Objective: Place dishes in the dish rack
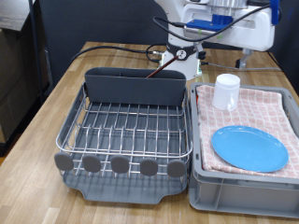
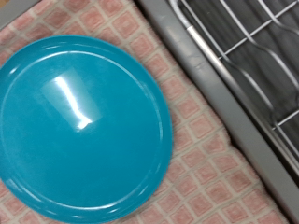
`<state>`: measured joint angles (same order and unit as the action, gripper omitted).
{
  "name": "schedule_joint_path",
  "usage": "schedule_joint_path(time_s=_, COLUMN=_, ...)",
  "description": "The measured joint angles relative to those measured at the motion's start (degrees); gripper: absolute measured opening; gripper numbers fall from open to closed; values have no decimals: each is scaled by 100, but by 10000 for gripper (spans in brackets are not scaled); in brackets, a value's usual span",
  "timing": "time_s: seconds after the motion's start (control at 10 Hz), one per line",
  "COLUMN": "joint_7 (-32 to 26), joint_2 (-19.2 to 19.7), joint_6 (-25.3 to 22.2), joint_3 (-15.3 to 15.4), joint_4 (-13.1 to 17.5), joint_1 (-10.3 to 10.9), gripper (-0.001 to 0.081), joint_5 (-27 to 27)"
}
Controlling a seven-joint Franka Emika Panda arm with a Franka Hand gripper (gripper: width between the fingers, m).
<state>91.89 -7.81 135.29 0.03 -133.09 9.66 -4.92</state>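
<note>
A round light-blue plate [image 1: 249, 148] lies flat on the pink checked cloth in the light grey crate [image 1: 245, 191], on the exterior view's right. It fills much of the wrist view [image 2: 79, 126]. A small white cup [image 1: 226, 91] stands upside down on the cloth behind the plate. The dish rack [image 1: 126, 126], a silver wire grid on a dark grey tray with a grey caddy [image 1: 135, 86], stands left of the crate, and nothing shows on its grid. Its wires show in the wrist view [image 2: 252, 56]. The arm's white and blue hand [image 1: 222, 14] hangs high above the crate; its open fingers show. The wooden spoon stands in the caddy.
The rack and crate sit side by side on a wooden table [image 1: 56, 103]. The robot's base and cables [image 1: 177, 54] stand behind the caddy. A dark cabinet is at the exterior view's far left.
</note>
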Motion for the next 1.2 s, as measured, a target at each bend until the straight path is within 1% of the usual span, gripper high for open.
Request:
schedule_joint_path(time_s=0.2, joint_7=394, joint_2=297, joint_6=-369, joint_3=180, joint_4=430, joint_1=73, gripper=803, joint_5=69)
schedule_joint_path(time_s=0.3, joint_7=576, joint_2=409, joint_6=-382, joint_3=246, joint_4=540, joint_1=83, gripper=803, joint_5=80)
schedule_joint_path(time_s=0.4, joint_7=689, joint_2=482, joint_6=-223, joint_3=282, joint_4=545, joint_1=89, gripper=803, joint_5=96)
schedule_joint_path(time_s=0.5, joint_7=718, joint_2=540, joint_6=55, joint_3=295, joint_4=481, joint_1=89, gripper=803, joint_5=132)
schedule_joint_path(time_s=0.6, joint_7=718, joint_2=586, joint_6=394, joint_3=291, joint_4=347, joint_1=89, gripper=803, joint_5=183)
schedule_joint_path(time_s=0.7, joint_7=718, joint_2=612, joint_6=720, joint_3=279, joint_4=162, joint_1=86, gripper=803, joint_5=279)
schedule_joint_path(time_s=0.9, joint_7=643, joint_2=628, joint_6=1280, joint_3=223, joint_4=-271, joint_1=83, gripper=803, joint_5=639)
schedule_joint_path(time_s=1.1, joint_7=384, joint_2=628, joint_6=1571, joint_3=182, joint_4=-624, joint_1=81, gripper=803, joint_5=994)
schedule_joint_path(time_s=1.2, joint_7=128, joint_2=627, joint_6=1617, joint_3=179, joint_4=-732, joint_1=81, gripper=803, joint_5=1190)
